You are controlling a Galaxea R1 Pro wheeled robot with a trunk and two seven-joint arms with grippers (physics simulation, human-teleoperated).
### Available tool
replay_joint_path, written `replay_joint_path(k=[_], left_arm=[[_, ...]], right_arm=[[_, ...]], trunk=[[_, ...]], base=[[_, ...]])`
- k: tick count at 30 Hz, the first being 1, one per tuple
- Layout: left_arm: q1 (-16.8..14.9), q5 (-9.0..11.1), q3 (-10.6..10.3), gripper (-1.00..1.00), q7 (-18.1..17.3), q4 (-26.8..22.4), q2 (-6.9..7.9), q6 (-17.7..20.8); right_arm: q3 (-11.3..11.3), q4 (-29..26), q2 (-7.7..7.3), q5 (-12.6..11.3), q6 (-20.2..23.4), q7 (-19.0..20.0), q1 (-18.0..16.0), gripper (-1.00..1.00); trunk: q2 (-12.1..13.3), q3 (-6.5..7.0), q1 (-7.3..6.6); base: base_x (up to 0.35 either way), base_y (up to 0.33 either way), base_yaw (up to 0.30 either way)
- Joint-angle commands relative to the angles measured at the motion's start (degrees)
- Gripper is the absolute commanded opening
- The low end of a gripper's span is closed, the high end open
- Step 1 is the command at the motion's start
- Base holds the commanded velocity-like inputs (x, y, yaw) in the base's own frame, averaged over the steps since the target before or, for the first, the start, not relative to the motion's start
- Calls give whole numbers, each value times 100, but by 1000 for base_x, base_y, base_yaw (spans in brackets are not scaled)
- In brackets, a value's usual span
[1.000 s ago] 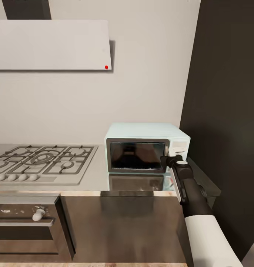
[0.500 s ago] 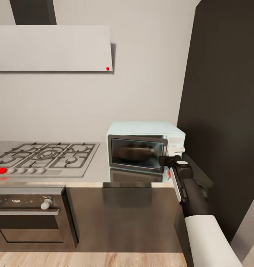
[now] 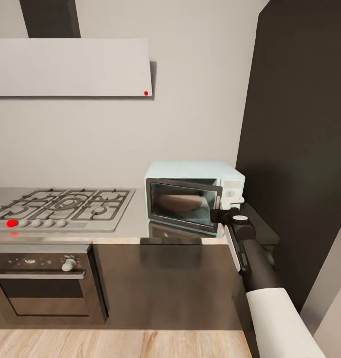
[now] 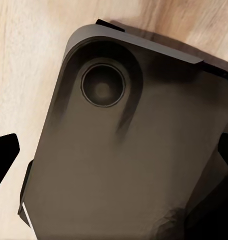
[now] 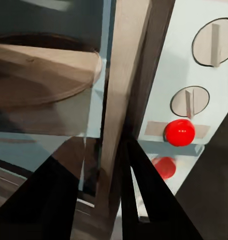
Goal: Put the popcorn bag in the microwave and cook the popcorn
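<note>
Right gripper: the right gripper (image 3: pixel 221 215) sits at the free edge of the microwave door (image 3: pixel 184 204), and in the right wrist view its two dark fingers (image 5: pixel 143 192) straddle the door's upright edge strip (image 5: pixel 124 95), so it reads as clamped on that edge, though actual contact is hard to confirm.
Door: slightly ajar, hinged at its far-from-control-panel side, its free edge swung out toward the robot.
Key relation: the door's long edge runs vertically between the fingers, right beside the control panel; any further swing has to arc outward around the opposite hinge.
Nearer arm: the right arm reaches the microwave (image 3: pixel 195 171); the left wrist view looks down on a dark rounded part of the robot over wood floor, with the left fingertips apart at the edges.
Microwave: pale mint-blue box standing on the countertop (image 3: pixel 133 219), right of the gas hob (image 3: pixel 61 206); two white knobs (image 5: pixel 212 45) and a round red light (image 5: pixel 179 132) on its panel; a tan turntable shows through the glass.
Popcorn bag: not on the visible stretch of countertop.
</note>
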Motion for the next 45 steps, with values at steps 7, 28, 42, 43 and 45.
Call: replay_joint_path(k=[7,28,42,43,45], left_arm=[[4,32,-6,100,-1,-7,0,-11],[3,37,-2,100,4,-13,0,-6],[3,23,-15,100,-1,-16,7,-11],[5,23,-15,100,-1,-16,3,-11],[3,23,-15,100,-1,-16,5,-11]], right_arm=[[-291,-49,-9,314,77,-31,-7,100],[-927,-304,-1303,337,1208,1364,-7,100],[-933,-268,-1237,321,1051,1347,-7,100],[-933,-261,-1236,305,1041,1348,-7,100],[-926,-258,-1235,278,1027,1355,-7,100]], trunk=[[-4,-4,-1],[-4,-4,-1],[-4,-4,-1],[-4,-4,-1],[-4,-4,-1]], base=[[0,0,0],[3,0,0],[209,0,0],[184,0,0],[172,0,0]])
